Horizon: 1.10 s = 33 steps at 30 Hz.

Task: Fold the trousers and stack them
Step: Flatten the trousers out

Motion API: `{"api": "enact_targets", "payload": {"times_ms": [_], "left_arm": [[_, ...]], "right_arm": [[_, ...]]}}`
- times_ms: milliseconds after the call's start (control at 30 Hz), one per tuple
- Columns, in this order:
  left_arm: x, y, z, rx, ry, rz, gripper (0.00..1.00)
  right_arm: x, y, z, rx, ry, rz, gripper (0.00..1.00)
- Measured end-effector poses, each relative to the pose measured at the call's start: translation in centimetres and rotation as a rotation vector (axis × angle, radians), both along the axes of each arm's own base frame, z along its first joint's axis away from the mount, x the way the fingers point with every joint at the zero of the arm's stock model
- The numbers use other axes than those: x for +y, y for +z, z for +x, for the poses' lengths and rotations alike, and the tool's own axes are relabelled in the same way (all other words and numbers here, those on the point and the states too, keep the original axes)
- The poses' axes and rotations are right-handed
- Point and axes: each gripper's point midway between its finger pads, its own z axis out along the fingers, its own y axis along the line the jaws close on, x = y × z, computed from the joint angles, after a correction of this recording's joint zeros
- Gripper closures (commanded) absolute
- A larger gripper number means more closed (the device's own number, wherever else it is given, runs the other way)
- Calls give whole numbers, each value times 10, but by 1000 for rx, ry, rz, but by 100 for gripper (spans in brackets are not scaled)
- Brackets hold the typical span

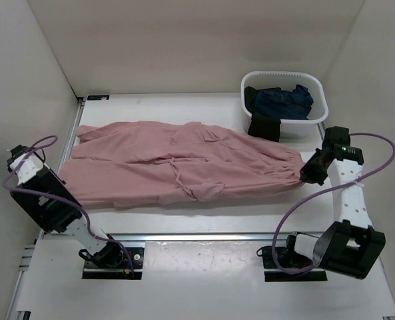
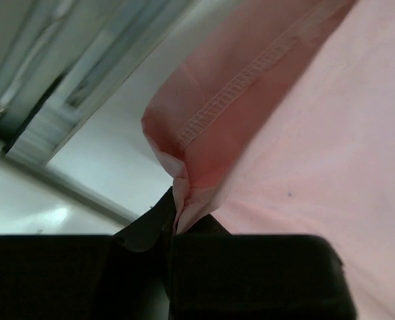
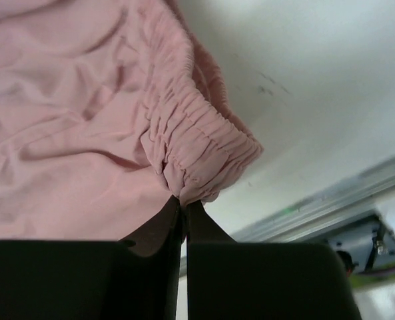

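We pinch the dusty-pink soft fabric trousers (image 1: 184, 163): left gripper (image 2: 176, 220) on hem corner (image 2: 164, 143), right gripper (image 3: 184, 203) on waistband (image 3: 197, 147). Thin bites may slip if we pull taut.

The trousers (image 1: 177, 163) are plain dusty pink, with matching pink stitching along the hem at the left end. The table (image 1: 184, 273) is white, as is the basket (image 1: 304, 132) at far right, which holds a dark navy garment (image 1: 287, 100) and a black garment (image 1: 264, 125). Purple cables (image 1: 297, 200) run along the white-and-black arms (image 1: 349, 193).
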Motion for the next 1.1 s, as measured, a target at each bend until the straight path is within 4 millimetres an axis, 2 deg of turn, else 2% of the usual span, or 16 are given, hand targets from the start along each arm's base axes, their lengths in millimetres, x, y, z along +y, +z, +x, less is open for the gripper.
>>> {"api": "enact_targets", "payload": {"times_ms": [100, 200, 267, 300, 333, 367, 400, 433, 500, 567, 667, 733, 800, 933, 1000, 1100], "left_arm": [[-2, 12, -25, 24, 26, 61, 86], [-14, 0, -53, 101, 40, 55, 86], [-21, -12, -71, 161, 55, 28, 86], [-23, -17, -78, 187, 65, 17, 83], [-23, -19, -84, 207, 74, 14, 57], [-21, -20, -88, 219, 83, 16, 36], [-18, -20, -91, 227, 88, 23, 24], [-15, -19, -93, 229, 104, 32, 1], [-8, -11, -90, 218, 112, 38, 0], [0, 8, -71, 164, 105, 33, 0], [10, 49, -16, 16, 27, 69, 0], [1, 73, 26, -77, -73, 109, 0], [-23, 81, 63, -134, -196, 107, 0], [-68, 58, 119, -141, -387, 71, 0], [-69, 39, 147, -121, -425, 75, 0], [-56, 11, 194, -117, -441, 116, 0]], "right_arm": [[0, -10, -24, 36, -68, 22, 100], [-5, -34, -51, 117, -156, 38, 100], [-7, -47, -70, 167, -221, 51, 80], [-10, -49, -76, 178, -257, 53, 60], [-13, -49, -81, 174, -297, 48, 14], [-17, -46, -85, 166, -331, 37, 2], [-22, -43, -87, 156, -356, 19, 1], [-25, -41, -90, 154, -369, 1, 1], [-29, -36, -91, 152, -385, -22, 1], [-33, -27, -86, 129, -393, -39, 1], [-45, 0, -64, 53, -393, -74, 1], [-50, 19, -43, -5, -369, -95, 1], [-51, 33, -18, -61, -327, -107, 1], [-43, 28, 30, -98, -249, -51, 1], [-39, 9, 50, -61, -222, -19, 1], [-33, -26, 71, 19, -191, 13, 1]]}}
